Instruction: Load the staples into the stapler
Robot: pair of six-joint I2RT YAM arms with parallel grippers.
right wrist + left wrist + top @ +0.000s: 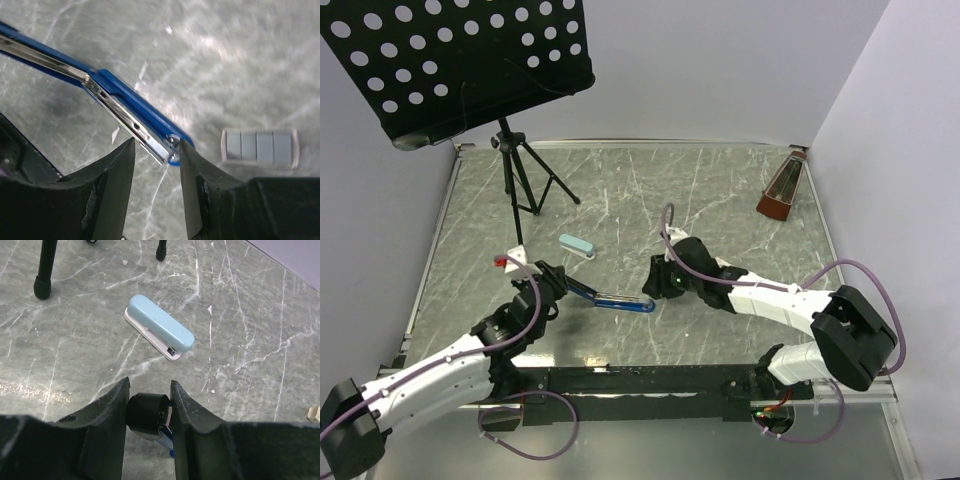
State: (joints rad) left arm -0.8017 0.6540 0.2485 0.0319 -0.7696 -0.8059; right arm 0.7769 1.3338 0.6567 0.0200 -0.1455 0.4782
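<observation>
Left wrist view: left claw (149, 389) clenches the stapler (147, 412) at one outer end, likely steadying it open. Right claw (157, 146) straddles its tip, grip impossible to tell; staples (260, 148) lie nearby.

The grey marble-patterned worktop (720, 200) looks smooth with a soft sheen. The slim dark blue plastic stapler (135, 107) is glossy, its inner rail bright polished metal. The pale blue plastic stapler (160, 327) looks smooth, satiny. The left tool (149, 390) and right tool (156, 145) are matt black, finely grained.
</observation>
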